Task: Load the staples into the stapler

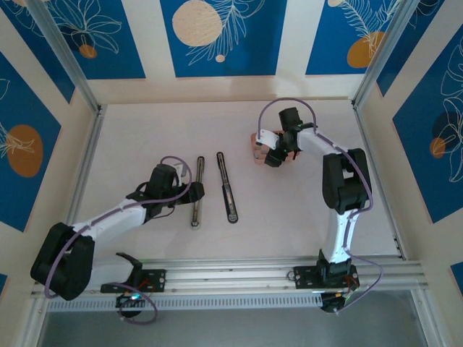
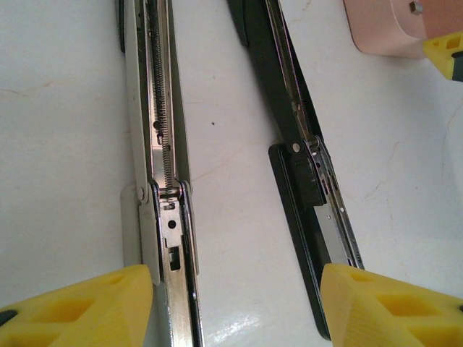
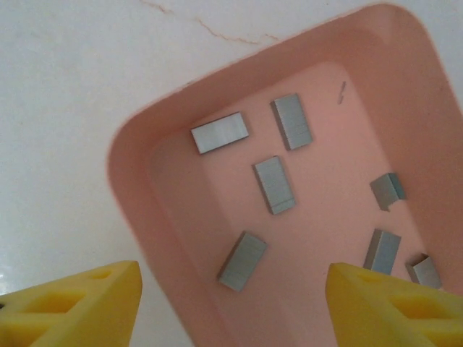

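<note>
1. The staples [image 3: 274,185] are short dull-grey strips lying loose on the floor of a salmon-pink tray [image 3: 124,189]. Seven strips show in the right wrist view, scattered at different angles and apart from one another, with the two at the right edge close together.
2. The tray [image 1: 257,144] sits on the white counter [image 1: 145,137], toward the far right of it, well apart from the staplers.
3. The right gripper [image 3: 231,307] hangs over the tray's near end. Its yellow fingers [image 3: 72,303] are spread wide, with nothing between them and no strip touched.
4. Two staplers lie opened out flat, side by side and lengthwise, near the middle of the counter: a silver stapler [image 2: 163,181] on the left and a black stapler [image 2: 304,181] on the right, with bare counter between them.
5. The left gripper [image 2: 235,307] is over the middle of the staplers. Its jaws are spread wide, one yellow finger by the silver stapler and the other over the black one, and it holds nothing.
6. A corner of the tray [image 2: 383,32] shows at the top right of the left wrist view.
</note>
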